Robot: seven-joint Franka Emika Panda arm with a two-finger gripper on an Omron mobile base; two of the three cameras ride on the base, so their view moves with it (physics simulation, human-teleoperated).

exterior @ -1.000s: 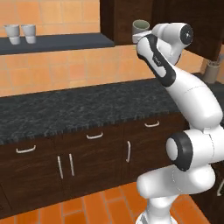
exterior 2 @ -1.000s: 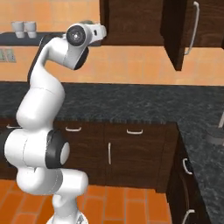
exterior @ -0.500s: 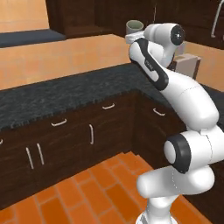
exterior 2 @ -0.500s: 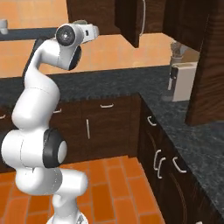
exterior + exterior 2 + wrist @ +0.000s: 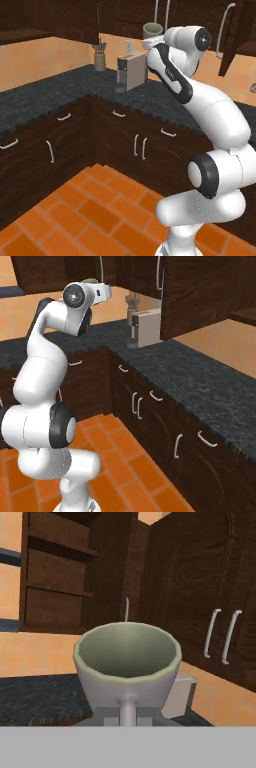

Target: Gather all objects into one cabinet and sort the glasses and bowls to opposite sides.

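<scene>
One mug (image 5: 127,664) gripped, well above counter (image 5: 60,87).

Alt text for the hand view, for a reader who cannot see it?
A pale grey-beige mug sits upright right in front of the camera, held in the shut gripper, its empty inside showing. Behind it stand dark brown wall cabinets, one open with bare shelves, two doors with curved white handles, above a black speckled counter.
</scene>
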